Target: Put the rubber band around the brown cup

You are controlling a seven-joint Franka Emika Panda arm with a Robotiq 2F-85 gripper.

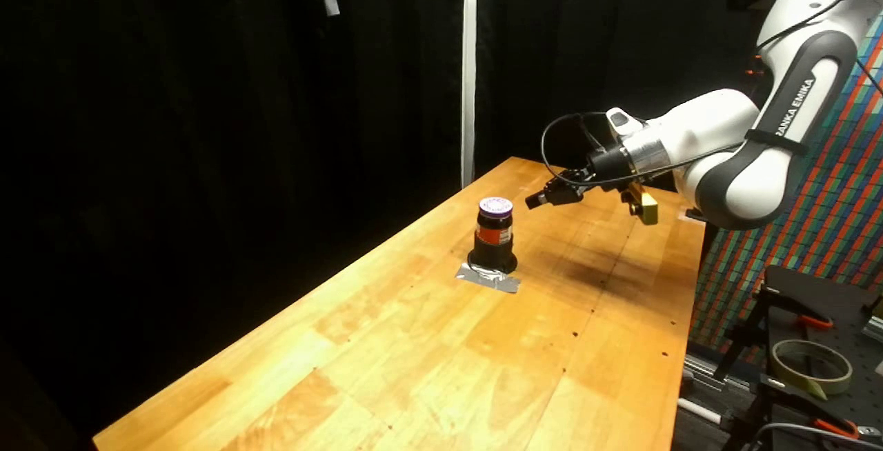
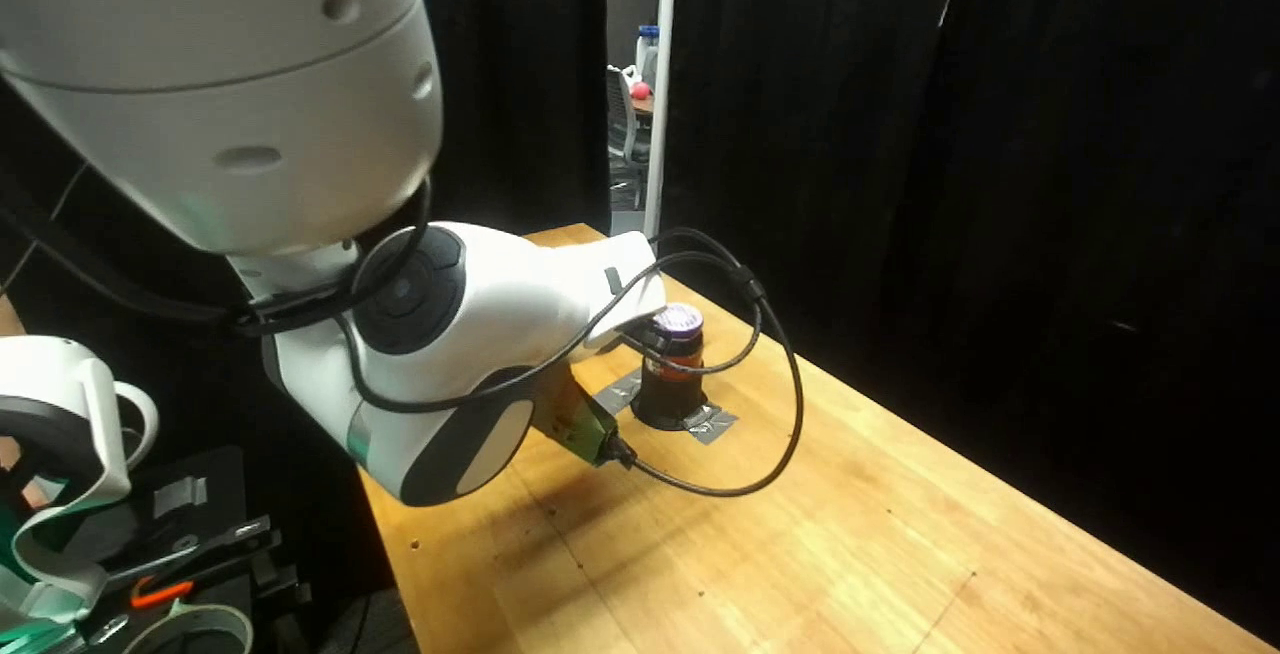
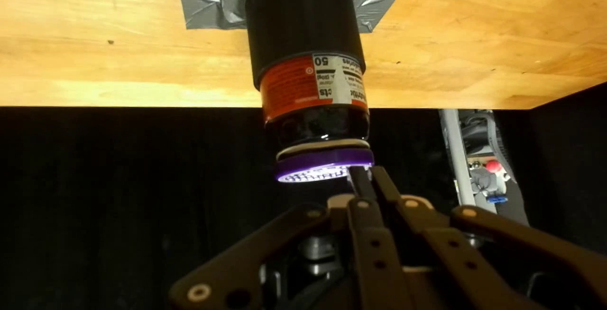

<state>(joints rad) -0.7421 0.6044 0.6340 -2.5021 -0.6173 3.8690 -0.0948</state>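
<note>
Ahead of my jaws stands the brown cup (image 3: 308,87), upright in a black sleeve (image 3: 306,25), silver tape (image 1: 490,279) at its foot on the wooden table (image 1: 441,354). Its purple lid (image 1: 496,207) is just beyond my fingertips (image 1: 534,201), apart from them. My gripper (image 3: 372,169) is drawn together; anything thin between, I cannot tell.

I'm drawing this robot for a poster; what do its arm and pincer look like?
The arm is white and rounded, with dark grey panels, EMIKA lettering, black cables and a silver collar. The dark pincer has jointed linkages with pale round pins.
</note>
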